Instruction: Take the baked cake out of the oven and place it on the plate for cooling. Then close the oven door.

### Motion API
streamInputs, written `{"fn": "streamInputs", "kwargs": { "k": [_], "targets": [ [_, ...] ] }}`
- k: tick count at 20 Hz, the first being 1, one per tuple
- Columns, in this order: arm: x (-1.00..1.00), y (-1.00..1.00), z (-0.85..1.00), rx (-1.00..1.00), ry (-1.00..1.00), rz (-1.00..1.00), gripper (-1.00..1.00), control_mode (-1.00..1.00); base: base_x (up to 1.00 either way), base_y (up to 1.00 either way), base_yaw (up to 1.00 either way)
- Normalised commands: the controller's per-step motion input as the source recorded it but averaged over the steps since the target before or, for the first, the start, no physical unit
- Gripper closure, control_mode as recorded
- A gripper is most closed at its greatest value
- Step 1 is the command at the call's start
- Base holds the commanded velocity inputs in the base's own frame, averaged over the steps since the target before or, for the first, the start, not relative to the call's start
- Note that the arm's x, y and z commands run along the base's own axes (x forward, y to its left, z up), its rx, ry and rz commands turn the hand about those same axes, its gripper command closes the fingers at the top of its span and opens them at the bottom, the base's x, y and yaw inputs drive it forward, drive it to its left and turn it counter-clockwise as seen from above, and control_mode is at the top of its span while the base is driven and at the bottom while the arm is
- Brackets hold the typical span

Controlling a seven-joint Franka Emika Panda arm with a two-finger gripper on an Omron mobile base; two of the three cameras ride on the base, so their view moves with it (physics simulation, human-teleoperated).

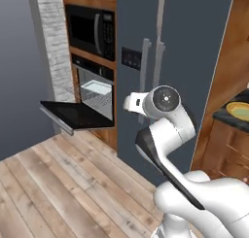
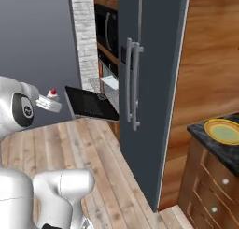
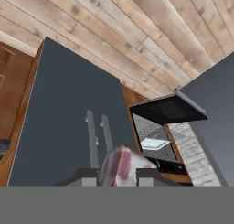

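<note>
One cake [image 3: 121, 167], pinched in your gripper [image 3: 119, 178], sits well apart from the plate [image 2: 226, 131]; jolts during transit could dislodge it.

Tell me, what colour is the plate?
The plate is yellow with a greenish middle, clearest in the right base view.

From my remote seat, a dark stone counter [image 2: 207, 138] juts in to the right of the grey refrigerator [image 2: 154, 83], carrying a yellow plate [image 2: 225, 131] flat on top. Left of the refrigerator, pale plank flooring [image 1: 53, 183] runs beneath the lowered oven door [image 1: 78, 114].
</note>
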Motion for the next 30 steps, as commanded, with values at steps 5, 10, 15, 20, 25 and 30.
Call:
{"fn": "streamInputs", "kwargs": {
  "k": [5,10,15,20,25,30],
  "targets": [
    [0.00,0.00,0.00,0.00,0.00,0.00,1.00,1.00,-0.54,-1.00,-0.23],
    [0.00,0.00,0.00,0.00,0.00,0.00,1.00,1.00,-0.05,-0.90,-0.41],
    [0.00,0.00,0.00,0.00,0.00,0.00,1.00,1.00,0.17,-0.68,-0.47],
    [0.00,0.00,0.00,0.00,0.00,0.00,1.00,1.00,0.31,-0.40,-0.40],
    [0.00,0.00,0.00,0.00,0.00,0.00,1.00,1.00,0.69,-0.09,-0.21],
    [0.00,0.00,0.00,0.00,0.00,0.00,1.00,1.00,0.89,0.00,-0.09]
  ]
}}
